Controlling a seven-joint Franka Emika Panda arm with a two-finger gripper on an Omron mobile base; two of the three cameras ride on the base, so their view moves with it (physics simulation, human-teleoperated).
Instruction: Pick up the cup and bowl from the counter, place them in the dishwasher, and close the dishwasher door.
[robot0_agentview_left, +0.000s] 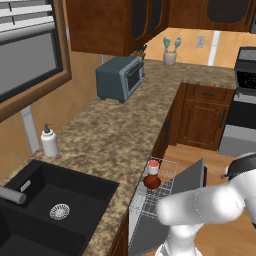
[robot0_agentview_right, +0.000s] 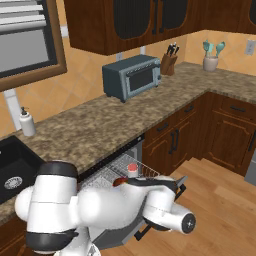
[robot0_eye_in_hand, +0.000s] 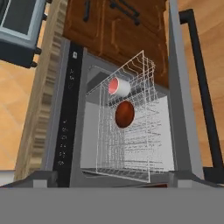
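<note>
My claw is spread wide w/ nothing in it, hanging above the dishwasher & looking down into it, prob. so I can get at the dishwasher door next. 1 cup & 1 bowl sit just beside each other in the wire rack, which is pulled out over the door, so loading looks done. The door hangs open & 0 dishes remain on the tabletop, which carries 1 toaster oven & 1 soap bottle.
</note>
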